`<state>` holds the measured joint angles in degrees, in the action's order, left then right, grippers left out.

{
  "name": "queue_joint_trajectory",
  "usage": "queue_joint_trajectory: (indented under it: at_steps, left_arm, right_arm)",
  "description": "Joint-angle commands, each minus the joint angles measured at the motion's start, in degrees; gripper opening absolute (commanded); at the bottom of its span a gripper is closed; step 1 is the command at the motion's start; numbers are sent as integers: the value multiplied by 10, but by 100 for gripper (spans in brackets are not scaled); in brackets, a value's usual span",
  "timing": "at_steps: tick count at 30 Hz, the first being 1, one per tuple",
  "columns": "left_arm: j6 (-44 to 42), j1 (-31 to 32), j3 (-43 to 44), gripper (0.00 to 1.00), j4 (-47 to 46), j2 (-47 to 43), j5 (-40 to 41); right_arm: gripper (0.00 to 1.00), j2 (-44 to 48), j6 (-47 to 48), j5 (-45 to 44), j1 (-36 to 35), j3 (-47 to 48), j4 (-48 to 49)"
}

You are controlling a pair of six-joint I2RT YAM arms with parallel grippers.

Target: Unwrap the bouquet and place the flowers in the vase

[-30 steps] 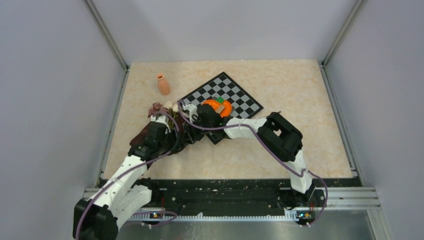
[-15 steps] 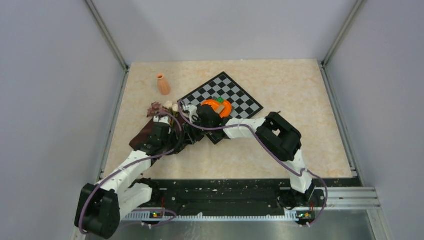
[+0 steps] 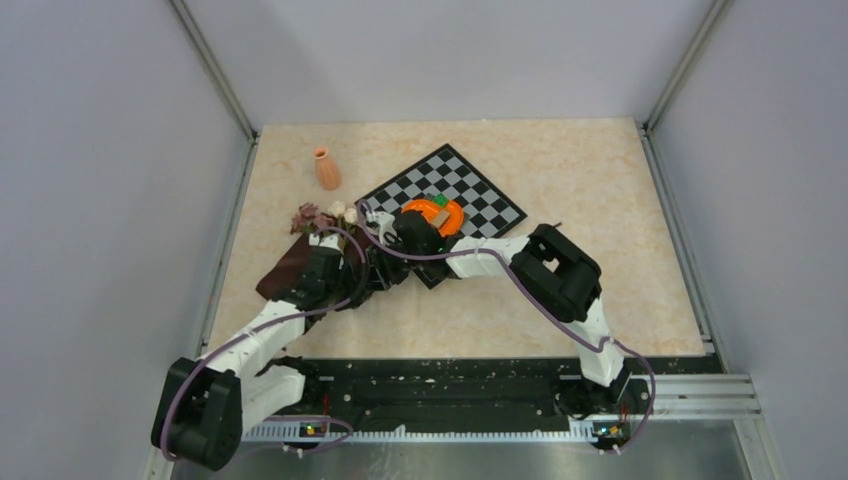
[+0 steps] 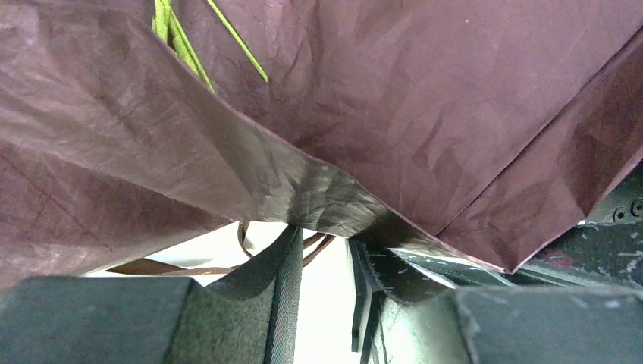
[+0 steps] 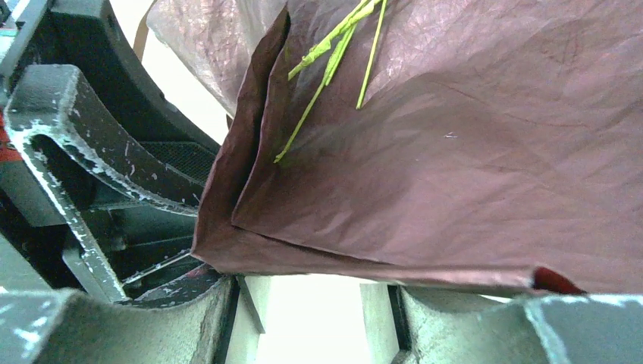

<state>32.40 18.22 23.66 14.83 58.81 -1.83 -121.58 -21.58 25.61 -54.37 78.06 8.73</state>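
You're at the unwrapping step. The bouquet lies on the desk, left of centre, its maroon cloth spread open, green stems bared, ribbon slack. Your left fingers stand nearly together at a cloth fold; whether they pinch it I cannot tell. Your right fingers stand apart at the cloth's edge. Next, close the fingers on the cloth's edges to pull it further open; the vase stands well apart.

Soft, even overhead light; close wrist views of the bouquet seem slightly blurred, backlit below.
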Motion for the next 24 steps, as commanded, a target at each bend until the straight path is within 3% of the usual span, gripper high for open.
queue_joint_trajectory:
  at_steps: [1, 15, 24]
  left_arm:
    - [-3, 2, -10, 31, -42, 6, -7]
    - [-3, 2, -15, 26, -64, 21, -35]
    - [-7, 2, -14, 18, -74, 28, -48]
  right_arm:
    - [45, -14, -16, 14, -11, 17, 28]
    - [41, -26, -30, 1, -16, 15, 27]
    - [37, -30, 8, -88, -38, 21, -16]
